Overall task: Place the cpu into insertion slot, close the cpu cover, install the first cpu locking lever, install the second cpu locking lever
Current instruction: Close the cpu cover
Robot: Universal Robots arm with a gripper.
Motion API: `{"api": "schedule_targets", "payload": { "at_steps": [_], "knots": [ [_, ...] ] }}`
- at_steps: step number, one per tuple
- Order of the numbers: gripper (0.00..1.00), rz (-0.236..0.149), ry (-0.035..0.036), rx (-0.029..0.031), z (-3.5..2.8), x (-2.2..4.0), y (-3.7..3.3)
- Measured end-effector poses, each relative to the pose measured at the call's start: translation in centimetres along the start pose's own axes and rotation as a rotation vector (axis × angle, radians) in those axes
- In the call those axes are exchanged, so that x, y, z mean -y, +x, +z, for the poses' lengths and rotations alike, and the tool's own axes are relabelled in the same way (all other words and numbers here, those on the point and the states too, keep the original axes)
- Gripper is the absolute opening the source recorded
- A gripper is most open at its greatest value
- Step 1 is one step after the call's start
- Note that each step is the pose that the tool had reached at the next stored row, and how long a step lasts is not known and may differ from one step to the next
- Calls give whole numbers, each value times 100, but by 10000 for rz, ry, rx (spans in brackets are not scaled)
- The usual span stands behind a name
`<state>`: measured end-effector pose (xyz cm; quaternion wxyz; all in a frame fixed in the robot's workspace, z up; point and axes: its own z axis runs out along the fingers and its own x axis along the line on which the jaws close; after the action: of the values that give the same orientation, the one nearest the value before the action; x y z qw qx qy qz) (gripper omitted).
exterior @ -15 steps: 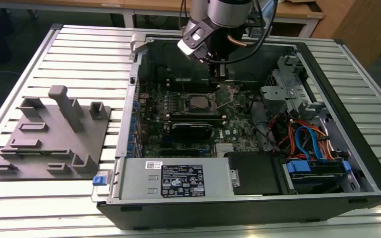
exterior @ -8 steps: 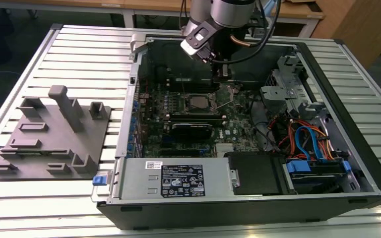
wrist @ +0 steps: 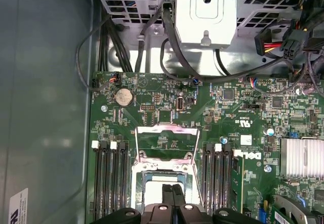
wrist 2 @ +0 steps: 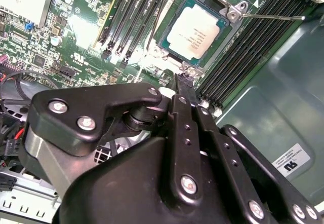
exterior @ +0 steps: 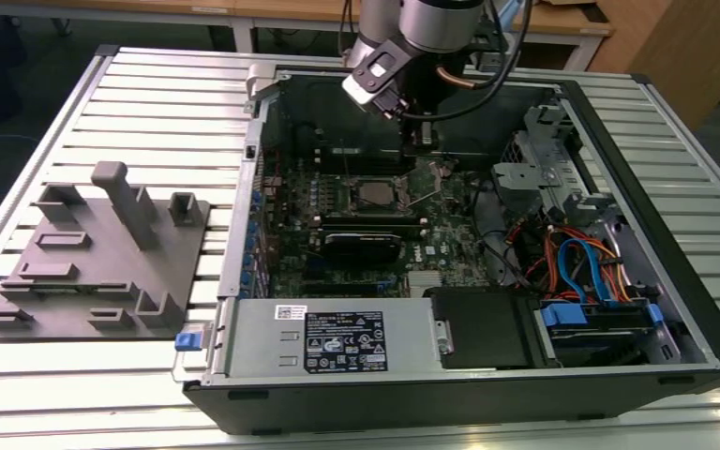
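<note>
The cpu (wrist 2: pixel 195 29), a square chip with a silver-tan top, lies in the insertion slot (wrist 2: pixel 171 45) on the green board; in the exterior view the cpu (exterior: pixel 370 192) is a small pale square. The cpu cover (wrist: pixel 165 142), a thin silver frame, stands swung open beside the insertion slot (wrist: pixel 162 179). A thin metal locking lever (wrist 2: pixel 273 16) sticks out from one socket corner. My gripper (wrist 2: pixel 182 82) is shut with nothing between its fingers, its tip just above the socket's edge. The same gripper (wrist: pixel 172 191) shows in the first wrist view and hangs inside the case (exterior: pixel 418 145).
Black memory slots (wrist 2: pixel 243 57) flank the socket on both sides. A metal drive cage (wrist: pixel 207 11) and black cables (wrist: pixel 116 46) sit beyond the cover. A heat sink (wrist: pixel 301 158) lies to one side. A grey fixture (exterior: pixel 97 253) stands on the table at the exterior view's left.
</note>
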<state>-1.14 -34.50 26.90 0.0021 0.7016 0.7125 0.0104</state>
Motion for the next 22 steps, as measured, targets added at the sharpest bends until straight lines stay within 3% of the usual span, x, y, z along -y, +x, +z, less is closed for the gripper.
{"api": "schedule_targets", "payload": {
  "at_steps": [11, 12, 22],
  "knots": [
    [10, 2, 0, 0, 1, -54, -1],
    [10, 2, 0, 0, 2, -124, -2],
    [10, 1, 0, 0, 3, -150, -2]
  ]
}}
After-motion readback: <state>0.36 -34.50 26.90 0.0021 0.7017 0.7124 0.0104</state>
